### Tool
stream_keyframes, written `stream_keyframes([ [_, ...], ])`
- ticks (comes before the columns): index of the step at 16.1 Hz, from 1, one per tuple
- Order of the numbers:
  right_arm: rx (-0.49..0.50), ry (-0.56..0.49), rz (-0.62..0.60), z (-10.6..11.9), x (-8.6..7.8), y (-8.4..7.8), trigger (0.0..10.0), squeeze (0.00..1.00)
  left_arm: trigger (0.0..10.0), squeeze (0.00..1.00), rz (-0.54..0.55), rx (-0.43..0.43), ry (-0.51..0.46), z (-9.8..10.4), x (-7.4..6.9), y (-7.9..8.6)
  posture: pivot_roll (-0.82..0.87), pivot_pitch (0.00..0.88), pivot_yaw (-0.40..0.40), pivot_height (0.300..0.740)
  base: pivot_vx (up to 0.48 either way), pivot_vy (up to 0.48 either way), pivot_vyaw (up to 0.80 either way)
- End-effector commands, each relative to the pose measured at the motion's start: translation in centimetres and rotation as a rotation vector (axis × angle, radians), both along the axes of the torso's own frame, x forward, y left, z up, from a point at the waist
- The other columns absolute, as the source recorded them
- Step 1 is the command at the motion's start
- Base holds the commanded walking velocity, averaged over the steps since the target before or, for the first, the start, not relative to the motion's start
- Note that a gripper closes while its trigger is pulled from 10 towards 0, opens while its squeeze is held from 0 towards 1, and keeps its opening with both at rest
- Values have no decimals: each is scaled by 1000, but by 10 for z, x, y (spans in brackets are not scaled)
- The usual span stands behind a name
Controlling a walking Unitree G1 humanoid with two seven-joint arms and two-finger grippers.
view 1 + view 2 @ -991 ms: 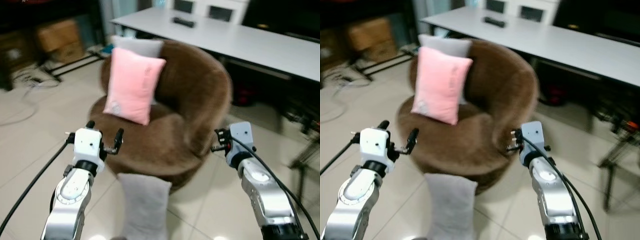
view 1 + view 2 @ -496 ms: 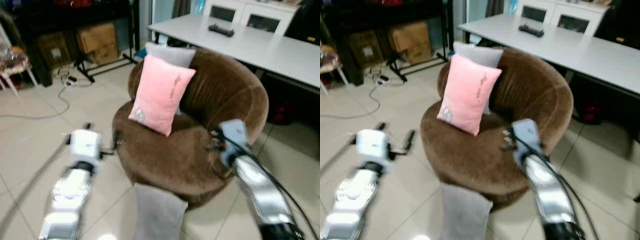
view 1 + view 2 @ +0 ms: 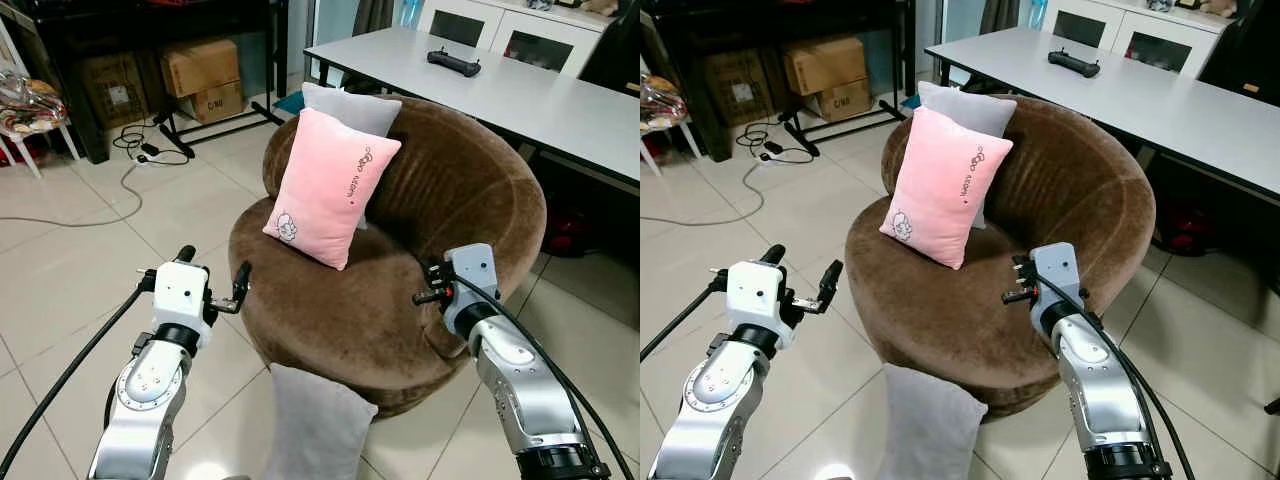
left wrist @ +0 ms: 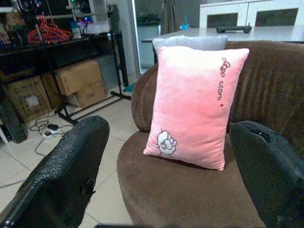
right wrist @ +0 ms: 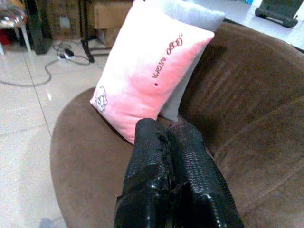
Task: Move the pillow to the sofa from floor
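Lying on the floor against the brown sofa (image 3: pixel 400 300), the grey pillow (image 3: pixel 310 425) waits below both raised grippers. The left gripper (image 3: pixel 212 282) is spread wide, the right gripper (image 3: pixel 1012 280) pressed closed; reaching down blind could miss or snag it.

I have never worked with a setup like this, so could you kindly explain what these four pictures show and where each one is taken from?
This is a humanoid robot with two silver arms, each ending in two black fingers. The two wide pictures come from a stereo camera on its head, looking down and forward. The other two come from cameras on its wrists, looking along the fingers.

Before it stands a round brown sofa chair with a pink pillow leaning against a grey pillow on its back. Another grey pillow lies on the tiled floor at the chair's foot. A white table stands behind.

The left gripper is open beside the chair; the right gripper is shut above the seat. Neither holds anything.
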State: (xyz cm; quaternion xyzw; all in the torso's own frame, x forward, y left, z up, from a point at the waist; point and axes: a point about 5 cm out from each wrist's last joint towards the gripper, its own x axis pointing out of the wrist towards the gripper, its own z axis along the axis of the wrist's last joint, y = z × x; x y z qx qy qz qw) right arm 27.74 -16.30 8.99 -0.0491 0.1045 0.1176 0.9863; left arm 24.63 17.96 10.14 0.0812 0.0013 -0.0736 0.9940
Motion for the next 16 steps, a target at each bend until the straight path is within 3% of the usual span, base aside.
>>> stream_keyframes([
  [1,12,-20,-12,3,0,-4,10000,0,10000,114,-13,-1,-13,2,1,-3,25,0,-57,710,0,0,0],
  [5,51,-58,-108,6,0,-12,10000,0,10000,110,13,-12,-38,6,4,-3,21,0,-53,675,0,0,0],
  [8,89,-33,-262,-3,-5,-23,10000,0,10000,110,36,-7,-46,6,4,-1,21,0,-53,652,0,0,0],
  [10,137,25,-376,-18,-15,-33,10000,0,10000,114,66,11,-21,-6,-2,6,22,0,-48,635,0,0,0],
  [14,89,63,-311,-25,-26,-25,10000,0,10000,102,62,-8,-6,-12,-9,7,22,0,-48,635,0,0,0],
  [16,93,52,-326,-23,-23,-25,10000,0,10000,110,61,-8,-10,-13,-9,7,17,0,-44,635,0,0,0],
])
